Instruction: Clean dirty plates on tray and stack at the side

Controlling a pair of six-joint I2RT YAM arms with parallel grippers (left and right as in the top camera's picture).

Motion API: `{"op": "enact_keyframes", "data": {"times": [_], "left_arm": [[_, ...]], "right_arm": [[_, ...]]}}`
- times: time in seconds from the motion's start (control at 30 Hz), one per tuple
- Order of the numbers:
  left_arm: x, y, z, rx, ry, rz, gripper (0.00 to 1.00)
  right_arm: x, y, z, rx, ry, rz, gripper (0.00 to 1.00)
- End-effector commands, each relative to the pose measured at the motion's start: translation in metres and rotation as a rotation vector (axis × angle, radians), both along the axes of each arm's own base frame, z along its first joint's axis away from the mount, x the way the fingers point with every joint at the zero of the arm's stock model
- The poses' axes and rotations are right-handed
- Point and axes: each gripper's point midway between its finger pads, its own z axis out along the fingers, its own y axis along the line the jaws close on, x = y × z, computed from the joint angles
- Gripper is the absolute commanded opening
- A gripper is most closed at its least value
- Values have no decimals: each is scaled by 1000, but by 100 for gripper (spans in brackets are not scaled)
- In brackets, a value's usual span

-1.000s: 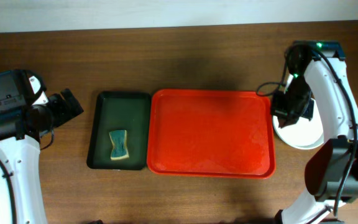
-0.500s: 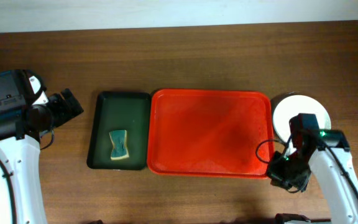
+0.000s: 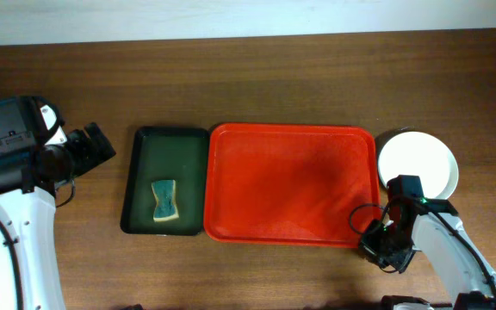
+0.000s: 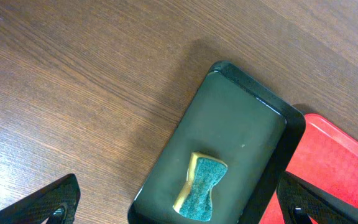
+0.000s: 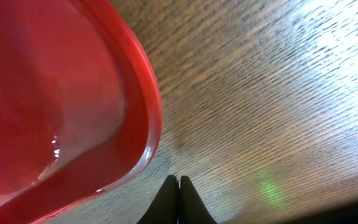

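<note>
The red tray [image 3: 291,185] lies bare in the middle of the table, with nothing on it. A white plate [image 3: 418,164] rests on the wood just right of the tray. My right gripper [image 3: 375,248] hangs low by the tray's front right corner, its jaws pressed together on nothing [image 5: 179,182]. That rounded tray corner [image 5: 73,93] fills the left of the right wrist view. My left gripper [image 3: 102,146] hovers at the far left, jaws wide apart and empty [image 4: 178,186].
A dark green tray [image 3: 166,155] sits against the red tray's left side, with a blue and yellow sponge [image 3: 165,201] in its near half. The left wrist view looks down on this tray [image 4: 241,124] and the sponge [image 4: 201,190].
My right arm has swung from over the white plate toward the front, down to the tray's front right corner. The plate now shows whole. The left arm has not moved.
</note>
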Motion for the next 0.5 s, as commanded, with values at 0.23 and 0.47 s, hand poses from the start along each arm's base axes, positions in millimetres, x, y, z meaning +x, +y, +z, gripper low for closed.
{"op": "enact_keyframes", "data": {"times": [0.23, 0.47], "left_arm": [[2, 0, 2, -12, -5, 6, 99], [2, 0, 2, -12, -5, 6, 99]], "right_arm": [[11, -5, -5, -31, -41, -8, 4], [21, -6, -6, -35, -80, -8, 4]]}}
